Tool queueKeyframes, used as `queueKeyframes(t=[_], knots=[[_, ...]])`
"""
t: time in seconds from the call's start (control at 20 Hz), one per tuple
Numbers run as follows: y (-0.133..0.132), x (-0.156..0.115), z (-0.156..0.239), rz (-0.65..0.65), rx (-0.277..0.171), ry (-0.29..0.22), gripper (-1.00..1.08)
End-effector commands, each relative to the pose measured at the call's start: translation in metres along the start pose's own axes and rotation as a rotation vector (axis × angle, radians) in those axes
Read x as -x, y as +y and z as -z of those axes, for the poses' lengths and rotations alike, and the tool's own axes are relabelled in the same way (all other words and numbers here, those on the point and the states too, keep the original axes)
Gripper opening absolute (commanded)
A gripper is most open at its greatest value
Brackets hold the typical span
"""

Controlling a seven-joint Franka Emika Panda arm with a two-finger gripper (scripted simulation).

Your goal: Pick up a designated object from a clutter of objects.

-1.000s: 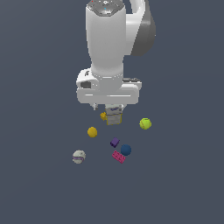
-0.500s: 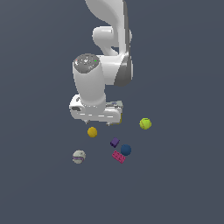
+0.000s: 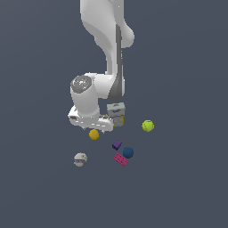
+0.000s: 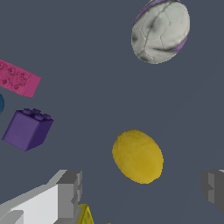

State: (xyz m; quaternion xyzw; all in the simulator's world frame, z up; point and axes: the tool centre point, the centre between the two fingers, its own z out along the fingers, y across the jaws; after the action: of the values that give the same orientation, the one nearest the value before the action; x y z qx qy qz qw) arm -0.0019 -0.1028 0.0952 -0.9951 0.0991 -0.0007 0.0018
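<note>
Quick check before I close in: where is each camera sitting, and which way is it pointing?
Exterior view: off the arm, raised, looking down at the clutter and the arm over the orange-yellow ball.
Wrist view: on the wrist, looking down past both fingers at the ball.
Shared: ball, baseball, purple block, pink brick.

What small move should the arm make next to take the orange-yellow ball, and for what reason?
Probably a short descent. In the wrist view the orange-yellow ball lies between the two fingertips, with the gripper open and not touching it. In the exterior view the hand hangs just above the ball, apart from the purple block. Lowering first should put the fingers around it before closing.
</note>
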Motion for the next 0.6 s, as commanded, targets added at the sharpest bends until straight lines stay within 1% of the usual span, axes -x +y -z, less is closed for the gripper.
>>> queueKeyframes(t=[0.0, 0.2, 0.55], knots=[[0.006, 0.003, -0.01, -0.01, 0.002, 0.0, 1.0], [0.01, 0.005, -0.016, -0.017, 0.004, -0.001, 1.0], [0.009, 0.005, -0.023, -0.016, 0.003, -0.002, 1.0]])
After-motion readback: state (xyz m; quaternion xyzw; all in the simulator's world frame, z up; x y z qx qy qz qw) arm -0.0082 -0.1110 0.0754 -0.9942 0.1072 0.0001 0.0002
